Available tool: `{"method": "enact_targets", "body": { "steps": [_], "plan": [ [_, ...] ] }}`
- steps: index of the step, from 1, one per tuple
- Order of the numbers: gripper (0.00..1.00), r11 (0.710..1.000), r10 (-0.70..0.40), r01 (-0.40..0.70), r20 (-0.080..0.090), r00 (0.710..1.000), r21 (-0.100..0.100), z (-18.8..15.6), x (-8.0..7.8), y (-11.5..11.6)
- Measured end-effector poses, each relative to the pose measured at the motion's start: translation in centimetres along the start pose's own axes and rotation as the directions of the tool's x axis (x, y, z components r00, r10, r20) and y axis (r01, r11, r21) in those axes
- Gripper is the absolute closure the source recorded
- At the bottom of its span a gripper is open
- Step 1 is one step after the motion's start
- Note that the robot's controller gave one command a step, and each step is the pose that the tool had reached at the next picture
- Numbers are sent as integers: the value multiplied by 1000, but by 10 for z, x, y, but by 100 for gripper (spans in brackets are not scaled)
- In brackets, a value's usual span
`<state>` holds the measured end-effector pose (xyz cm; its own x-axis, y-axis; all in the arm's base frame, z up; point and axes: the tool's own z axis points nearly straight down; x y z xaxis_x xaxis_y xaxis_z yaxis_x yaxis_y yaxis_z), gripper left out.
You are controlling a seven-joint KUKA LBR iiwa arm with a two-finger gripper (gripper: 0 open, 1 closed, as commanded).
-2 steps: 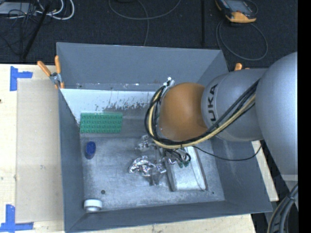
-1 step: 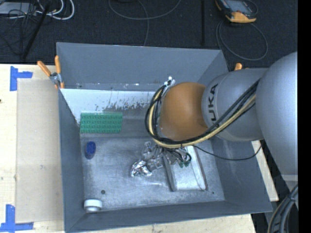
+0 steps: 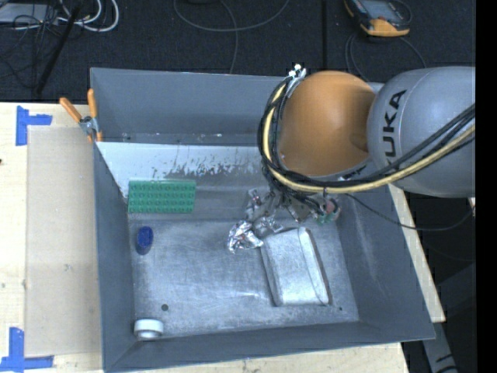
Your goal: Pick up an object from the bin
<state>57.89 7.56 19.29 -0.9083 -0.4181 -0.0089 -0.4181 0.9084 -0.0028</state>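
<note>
The bin [image 3: 115, 286] is dull grey metal, its floor streaked with pale scratches and its back wall flecked with dark marks. The plate [image 3: 161, 197] at the left rear is bright green with regular rows of studs. The small lump [image 3: 144, 240] below it is deep blue, and the round cap [image 3: 148, 329] in the near left corner is white and silver. The crumpled foil [image 3: 247, 238] is shiny silver, the flat packet [image 3: 295, 269] beside it pale grey. The arm's cover [image 3: 322, 123] is orange, its cables [image 3: 267, 130] yellow and black.

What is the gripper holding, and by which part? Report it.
It cannot be told. The gripper sits low right by the crumpled silver foil near the middle of the bin, beside a flat clear pack, but no hold on it shows.
</note>
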Motion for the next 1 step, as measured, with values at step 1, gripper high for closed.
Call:
{"method": "enact_targets", "body": {
  "steps": [1],
  "plan": [
    [100,982,-186,186,-3,982,-2,-54,-17,-17]
  ]
}}
